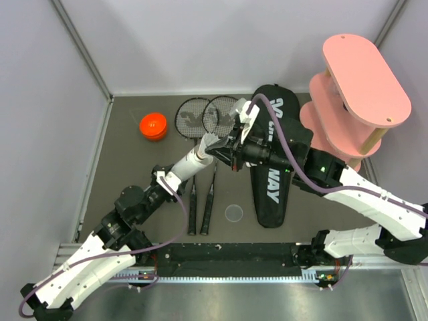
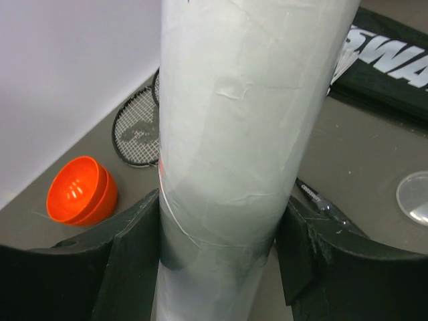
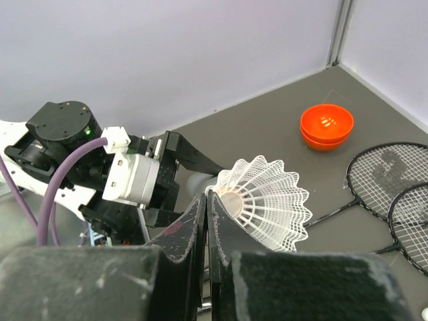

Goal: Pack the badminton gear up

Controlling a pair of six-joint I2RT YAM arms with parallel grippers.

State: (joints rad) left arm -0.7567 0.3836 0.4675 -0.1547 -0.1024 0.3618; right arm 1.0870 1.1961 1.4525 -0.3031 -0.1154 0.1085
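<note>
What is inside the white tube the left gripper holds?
Its contents cannot be seen: the tube wall is opaque, and the shuttlecock pinched in the right gripper hides its mouth.

A pink tiered oval shelf on pale wooden posts (image 1: 366,79) stands on the dark grey tabletop (image 1: 127,167). A small clear round plastic disc (image 1: 235,212) lies flat, well to the shelf's near left.
</note>
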